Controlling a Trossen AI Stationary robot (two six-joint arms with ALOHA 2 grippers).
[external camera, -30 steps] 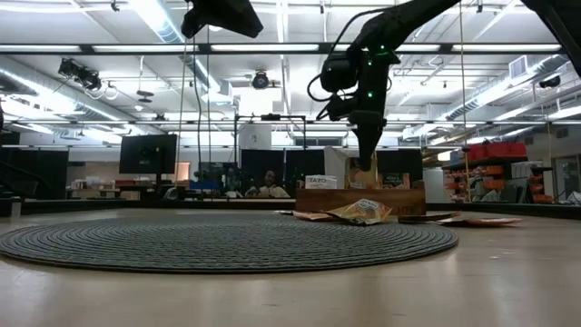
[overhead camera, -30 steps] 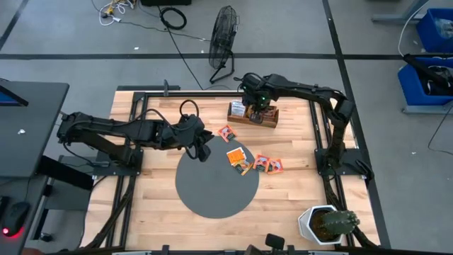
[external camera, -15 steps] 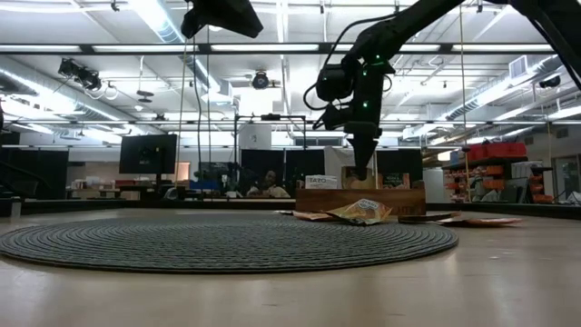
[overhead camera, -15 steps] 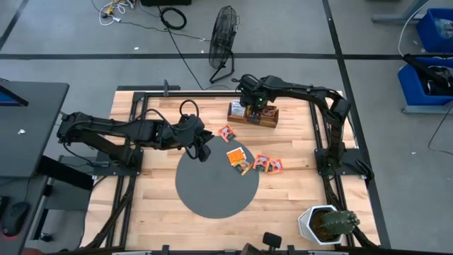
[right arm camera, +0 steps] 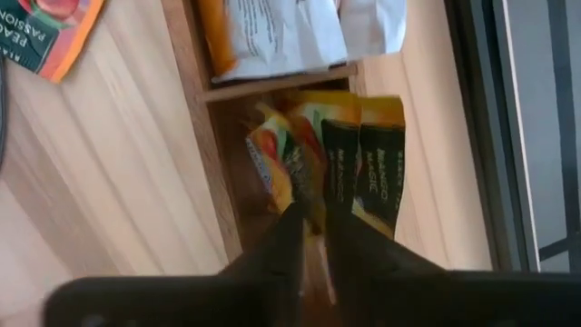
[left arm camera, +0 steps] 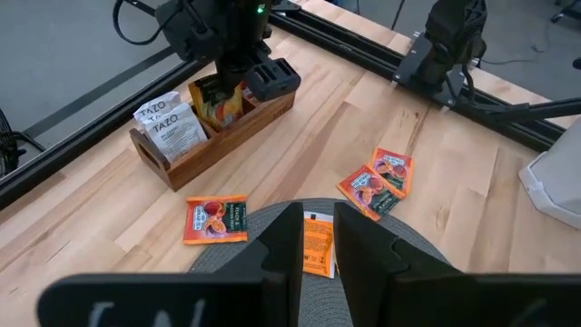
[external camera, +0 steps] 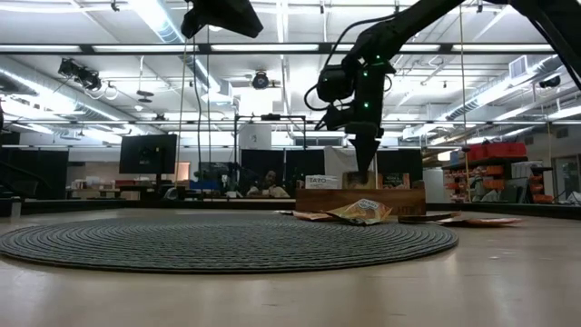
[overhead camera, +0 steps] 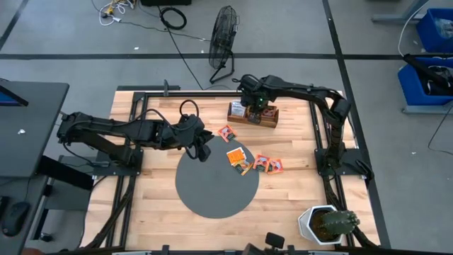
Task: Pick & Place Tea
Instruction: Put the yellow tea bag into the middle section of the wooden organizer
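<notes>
Orange tea packets (overhead camera: pixel 267 164) are lying flat on the table, one (overhead camera: pixel 239 157) resting on the grey disc. White and yellow packets (left arm camera: pixel 172 129) are standing upright in the wooden box.

a robotics lab: strip lights (external camera: pixel 163 23) overhead, monitors (external camera: pixel 145 153), blue bins (overhead camera: pixel 433 28), floor fan (overhead camera: pixel 224 32), loose cables (overhead camera: pixel 173 17).

Count: 2 arms, 1 grey disc (overhead camera: pixel 216 185), 1 wooden tea box (overhead camera: pixel 253 114), 5 loose tea packets (overhead camera: pixel 241 159), 1 potted cactus (overhead camera: pixel 327 225), 1 fan (overhead camera: pixel 223 34).

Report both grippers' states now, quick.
Left gripper: above the grey disc, fingers slightly apart, holding nothing.
Right gripper: down in the wooden tea box; slightly open; whether opening or closing cannot be told.
</notes>
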